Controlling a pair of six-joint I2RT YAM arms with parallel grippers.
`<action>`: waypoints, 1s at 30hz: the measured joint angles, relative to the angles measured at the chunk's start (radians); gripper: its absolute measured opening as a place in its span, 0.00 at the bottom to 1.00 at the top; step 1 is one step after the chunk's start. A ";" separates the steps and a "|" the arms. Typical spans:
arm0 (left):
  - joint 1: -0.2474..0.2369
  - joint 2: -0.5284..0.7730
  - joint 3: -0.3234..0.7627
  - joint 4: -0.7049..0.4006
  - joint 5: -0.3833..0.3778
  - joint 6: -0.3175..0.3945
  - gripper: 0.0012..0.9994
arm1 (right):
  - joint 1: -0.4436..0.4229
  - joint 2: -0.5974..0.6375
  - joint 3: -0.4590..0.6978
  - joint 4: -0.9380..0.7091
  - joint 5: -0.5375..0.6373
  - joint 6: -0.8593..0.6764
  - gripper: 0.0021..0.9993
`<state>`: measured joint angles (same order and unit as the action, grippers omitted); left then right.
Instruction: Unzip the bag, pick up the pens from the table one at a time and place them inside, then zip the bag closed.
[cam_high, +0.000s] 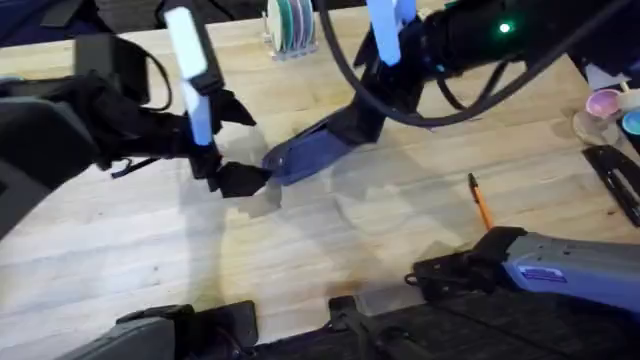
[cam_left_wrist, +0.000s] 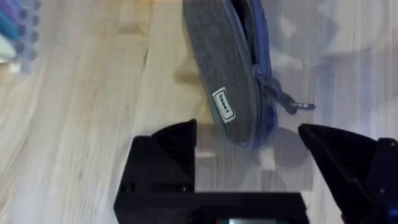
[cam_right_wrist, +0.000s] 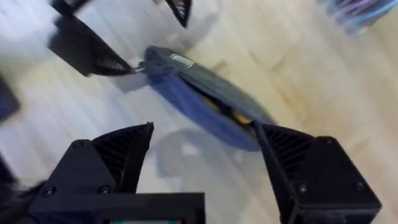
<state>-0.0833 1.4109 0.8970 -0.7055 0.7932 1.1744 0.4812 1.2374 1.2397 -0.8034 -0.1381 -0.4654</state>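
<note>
Here the bag (cam_high: 305, 155) lies near the middle of the counter (cam_high: 340, 230), and both arms crowd it. The left pincer (cam_high: 232, 172) sits at the bag's near rounded end; in the left wrist view its fingers (cam_left_wrist: 165, 149) stand wide apart, released, with the bag's end (cam_left_wrist: 233, 81) reaching down between them and the zipper pull (cam_left_wrist: 292, 104) sticking out sideways just short of the far finger. In the right wrist view one of those left fingers seems to touch the pull, though contact is hard to judge. The right pincer (cam_high: 350, 125) hangs at the bag's far end, also released: its two fingers (cam_right_wrist: 118, 152) spread with the bag (cam_right_wrist: 199, 99) lying beyond them, not between. In that view the zipper seam gapes a little and something orange-yellow shows inside.

An orange pen (cam_high: 481, 203) with a dark tip lies on the counter well to the right of the bag, clear of both pincers. Nearer the front edge than the pen, a grey-blue arm segment (cam_high: 560, 265) stretches across. Beyond the bag, at the counter's far edge, stands a rack of coloured discs (cam_high: 290, 25). Far to the bag's right sit a pink-and-blue dish cluster (cam_high: 610, 108) and some dark tools (cam_high: 615, 175). Cables from the right arm loop over the counter just past the bag.
</note>
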 joint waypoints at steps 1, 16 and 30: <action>0.011 -0.011 0.000 -0.007 0.000 0.000 0.99 | 0.000 0.003 0.002 0.018 0.030 -0.030 1.00; 0.073 -0.056 0.000 -0.013 0.000 0.000 0.99 | 0.025 0.013 0.003 0.084 0.019 -0.506 1.00; 0.073 -0.056 0.000 -0.013 0.000 0.000 0.99 | 0.024 0.026 0.003 0.064 -0.042 -0.553 0.28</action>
<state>-0.0105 1.3548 0.8970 -0.7181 0.7929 1.1744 0.5056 1.2634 1.2430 -0.7390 -0.1804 -1.0187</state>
